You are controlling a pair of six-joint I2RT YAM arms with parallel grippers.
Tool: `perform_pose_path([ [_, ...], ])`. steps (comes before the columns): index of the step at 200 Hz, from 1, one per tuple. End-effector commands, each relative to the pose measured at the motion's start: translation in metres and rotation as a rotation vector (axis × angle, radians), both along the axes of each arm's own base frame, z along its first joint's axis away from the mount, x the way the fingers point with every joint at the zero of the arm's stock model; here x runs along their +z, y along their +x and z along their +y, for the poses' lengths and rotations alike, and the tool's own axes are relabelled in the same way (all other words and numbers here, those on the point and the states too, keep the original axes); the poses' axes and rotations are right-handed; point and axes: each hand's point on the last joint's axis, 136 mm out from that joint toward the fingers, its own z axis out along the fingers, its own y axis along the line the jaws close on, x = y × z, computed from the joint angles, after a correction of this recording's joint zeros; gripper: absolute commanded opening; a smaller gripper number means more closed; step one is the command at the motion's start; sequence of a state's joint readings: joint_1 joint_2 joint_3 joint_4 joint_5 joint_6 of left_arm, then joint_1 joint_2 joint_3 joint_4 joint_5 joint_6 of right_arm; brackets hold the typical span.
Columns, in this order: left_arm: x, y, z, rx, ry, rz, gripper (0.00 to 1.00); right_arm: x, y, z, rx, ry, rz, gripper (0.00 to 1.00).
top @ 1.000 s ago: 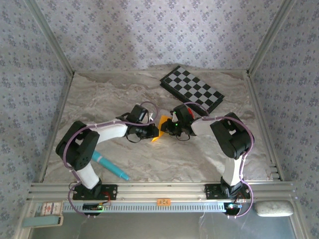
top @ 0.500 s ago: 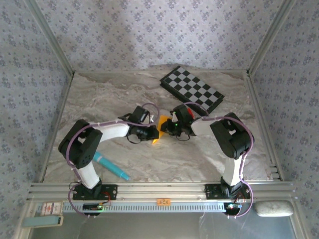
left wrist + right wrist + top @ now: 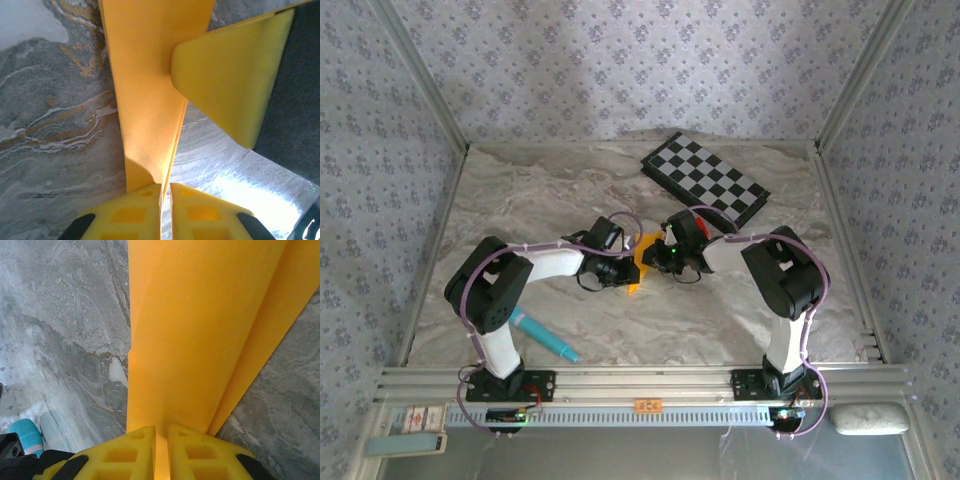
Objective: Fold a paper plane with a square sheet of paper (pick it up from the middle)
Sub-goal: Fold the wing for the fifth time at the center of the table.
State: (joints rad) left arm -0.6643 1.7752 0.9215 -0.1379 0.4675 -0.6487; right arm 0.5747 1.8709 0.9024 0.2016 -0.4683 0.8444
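Paper (image 3: pixel 642 265) (folded) in left hand (image 3: pixel 165 187), right hand (image 3: pixel 161 430).

The orange paper (image 3: pixel 150 100) looks thin, matt and faintly fibrous, the fingers (image 3: pixel 137 212) of the left gripper (image 3: pixel 165 187) at its edge are matt yellow plastic with moulded pockets, the table (image 3: pixel 50 130) under it is a marble-print surface with a soft sheen, and the checkerboard (image 3: pixel 706 182) behind it looks smooth.
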Motion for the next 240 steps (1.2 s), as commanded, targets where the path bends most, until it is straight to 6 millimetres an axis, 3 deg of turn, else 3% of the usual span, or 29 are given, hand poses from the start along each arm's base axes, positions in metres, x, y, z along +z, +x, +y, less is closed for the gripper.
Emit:
perform_pose_path([
  [1, 0.004, -0.002, -0.004, -0.010, -0.001, 0.007, 0.12, -0.011, -0.004, -0.002, 0.010, -0.036, 0.029, 0.16],
  [69, 0.030, 0.011, 0.004, 0.051, -0.015, -0.066, 0.19, -0.001, -0.004, -0.001, 0.015, -0.022, 0.011, 0.16],
  [105, 0.037, 0.018, 0.019, 0.111, -0.002, -0.079, 0.26, 0.006, -0.004, 0.000, 0.021, -0.017, -0.005, 0.18],
  [149, 0.023, 0.008, 0.021, 0.101, 0.001, -0.022, 0.29, 0.012, -0.004, 0.001, 0.024, -0.009, -0.017, 0.20],
  [198, 0.019, 0.003, 0.006, 0.055, -0.052, 0.021, 0.30, 0.016, -0.004, 0.003, 0.025, 0.001, -0.021, 0.21],
  [240, 0.013, 0.000, 0.004, 0.044, -0.051, 0.041, 0.24, 0.018, -0.004, 0.002, 0.022, 0.007, -0.024, 0.22],
])
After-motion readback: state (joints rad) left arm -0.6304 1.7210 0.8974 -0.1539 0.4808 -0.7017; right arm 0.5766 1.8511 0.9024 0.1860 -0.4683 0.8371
